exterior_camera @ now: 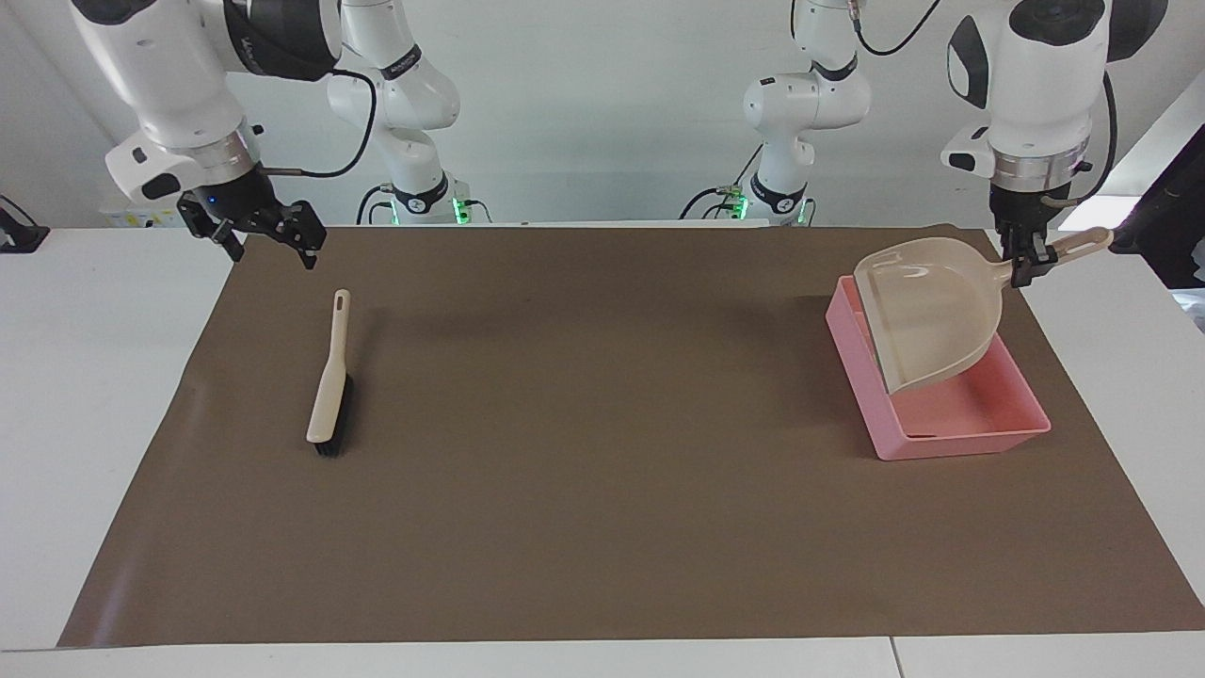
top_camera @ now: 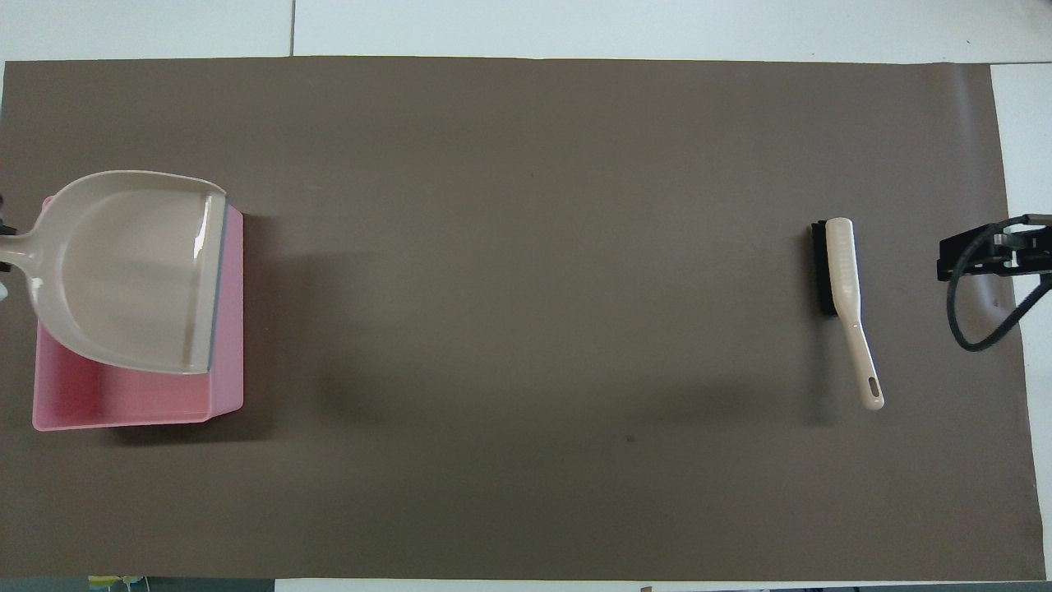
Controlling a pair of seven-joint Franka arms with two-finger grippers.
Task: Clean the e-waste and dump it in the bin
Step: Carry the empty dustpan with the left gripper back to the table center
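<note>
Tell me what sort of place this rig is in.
Likely a robotics lab: two white arms bolted at a white table under a brown mat, with only a brush, dustpan and pink bin laid out.

A white worktop point(exterior_camera: 94, 377) fills the room's middle, built of panels with thin seams between them. A large brown mat point(exterior_camera: 602, 452) lies flat over most of it, leaving white margins on every edge. A plain pale wall point(exterior_camera: 584, 104) rises at the back, evenly lit, with small green lights point(exterior_camera: 459, 205) glowing low against it.
</note>
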